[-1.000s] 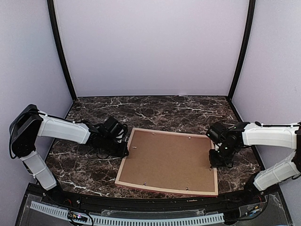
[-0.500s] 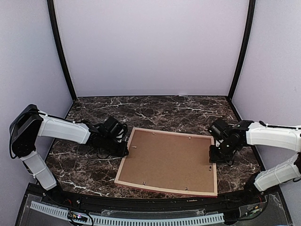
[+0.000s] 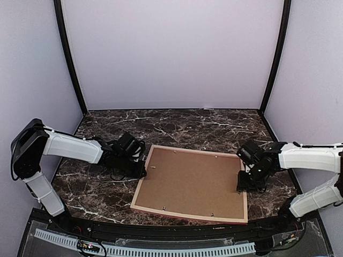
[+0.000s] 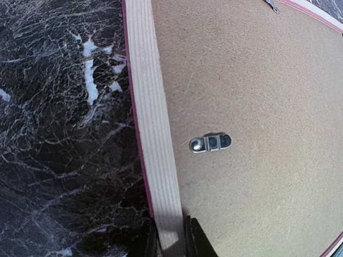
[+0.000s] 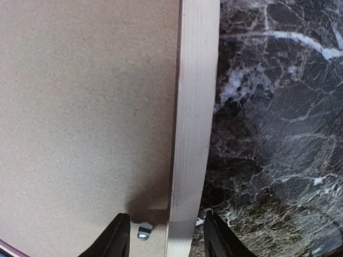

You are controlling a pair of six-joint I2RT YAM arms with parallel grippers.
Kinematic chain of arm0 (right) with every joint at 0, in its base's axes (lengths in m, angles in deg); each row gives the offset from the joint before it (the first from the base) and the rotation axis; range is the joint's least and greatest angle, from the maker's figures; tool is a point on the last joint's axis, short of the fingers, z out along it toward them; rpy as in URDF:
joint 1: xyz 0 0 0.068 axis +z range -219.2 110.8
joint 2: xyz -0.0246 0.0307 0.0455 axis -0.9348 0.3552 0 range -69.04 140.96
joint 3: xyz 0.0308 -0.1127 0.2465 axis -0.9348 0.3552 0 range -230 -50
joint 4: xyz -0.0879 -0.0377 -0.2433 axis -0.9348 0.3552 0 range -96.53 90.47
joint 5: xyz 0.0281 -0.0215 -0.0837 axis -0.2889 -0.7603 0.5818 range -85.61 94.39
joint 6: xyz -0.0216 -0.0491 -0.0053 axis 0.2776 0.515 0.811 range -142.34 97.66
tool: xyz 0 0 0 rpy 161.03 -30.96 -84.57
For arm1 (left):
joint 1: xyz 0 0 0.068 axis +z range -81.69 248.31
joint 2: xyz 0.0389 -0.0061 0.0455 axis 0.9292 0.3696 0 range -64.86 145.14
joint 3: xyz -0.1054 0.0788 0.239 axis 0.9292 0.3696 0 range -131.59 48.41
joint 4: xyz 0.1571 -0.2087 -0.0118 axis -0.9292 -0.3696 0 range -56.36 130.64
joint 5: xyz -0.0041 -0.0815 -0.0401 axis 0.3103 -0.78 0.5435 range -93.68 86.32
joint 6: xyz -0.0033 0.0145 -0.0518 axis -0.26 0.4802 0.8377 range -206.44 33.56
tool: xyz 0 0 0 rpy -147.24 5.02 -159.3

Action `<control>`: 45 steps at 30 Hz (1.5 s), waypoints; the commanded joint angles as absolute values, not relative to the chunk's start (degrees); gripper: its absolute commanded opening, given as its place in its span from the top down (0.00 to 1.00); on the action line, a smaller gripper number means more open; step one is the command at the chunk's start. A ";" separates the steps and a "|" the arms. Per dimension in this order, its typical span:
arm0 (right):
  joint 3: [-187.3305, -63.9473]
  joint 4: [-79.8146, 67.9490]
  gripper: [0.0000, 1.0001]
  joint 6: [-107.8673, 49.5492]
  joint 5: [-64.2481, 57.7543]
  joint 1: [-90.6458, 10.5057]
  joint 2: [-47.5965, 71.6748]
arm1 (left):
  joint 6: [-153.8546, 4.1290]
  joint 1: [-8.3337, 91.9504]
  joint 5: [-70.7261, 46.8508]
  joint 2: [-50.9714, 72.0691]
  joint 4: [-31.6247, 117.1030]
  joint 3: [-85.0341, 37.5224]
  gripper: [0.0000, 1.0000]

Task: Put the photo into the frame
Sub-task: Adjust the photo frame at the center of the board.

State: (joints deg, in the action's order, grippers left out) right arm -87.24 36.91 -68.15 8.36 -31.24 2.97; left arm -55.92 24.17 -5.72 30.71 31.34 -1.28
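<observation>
Lying back-up on the dark, white-veined marble table [image 3: 182,126], the large rectangular frame [image 3: 187,214] shows pale, straight-grained wood rails with a thin pink-red edge along their outer side. A matte, finely speckled brown fibreboard backing [image 3: 193,182] fills its opening, held by small silver metal turn clips [image 4: 210,143]. Bare marble lies beyond the frame's far rail and along both of its short sides, while its near rail sits close to the table's front edge. The left gripper [image 4: 170,241] reaches low from the frame's left, arm stretched almost flat, its black fingers pinched narrowly on the left rail. The right gripper [image 5: 166,235] comes in from the frame's right, wrist bent downward, its fingers parted and straddling the right rail with gaps on both sides, one tip beside a clip [image 5: 143,231].
</observation>
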 commanded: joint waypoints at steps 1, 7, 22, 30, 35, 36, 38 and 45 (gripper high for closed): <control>-85.81 35.24 0.55 -68.93 6.77 -31.15 3.25 | -58.14 24.25 -6.01 31.93 28.36 -0.57 0.88; -85.04 34.83 0.66 -68.33 6.30 -31.16 4.27 | -58.16 24.27 -5.96 31.84 28.20 -0.54 0.87; -82.79 32.31 0.74 -67.56 4.56 -31.62 4.76 | -57.97 24.20 -5.62 31.30 28.31 0.07 0.87; -81.32 31.12 0.75 -67.02 1.14 -32.73 4.75 | -57.97 24.22 -5.63 31.19 28.40 0.12 0.87; -81.00 30.45 0.75 -66.20 0.40 -33.85 5.85 | -57.84 24.26 -5.61 30.89 28.51 0.45 0.87; -80.89 30.33 0.76 -66.06 0.31 -33.98 6.08 | -57.85 24.23 -5.63 30.87 28.53 0.61 0.87; -80.64 30.03 0.77 -65.72 -0.03 -34.34 6.62 | -57.68 24.20 -5.52 30.67 28.63 0.87 0.87; -80.72 28.55 0.74 -64.87 -1.67 -35.40 7.90 | -57.38 24.25 -5.77 29.82 28.95 1.62 0.87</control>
State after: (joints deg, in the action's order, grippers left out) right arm -84.55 34.73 -66.99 2.50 -35.40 3.18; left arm -55.53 24.17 -5.65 30.47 31.95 -0.75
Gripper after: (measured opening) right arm 0.239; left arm 0.171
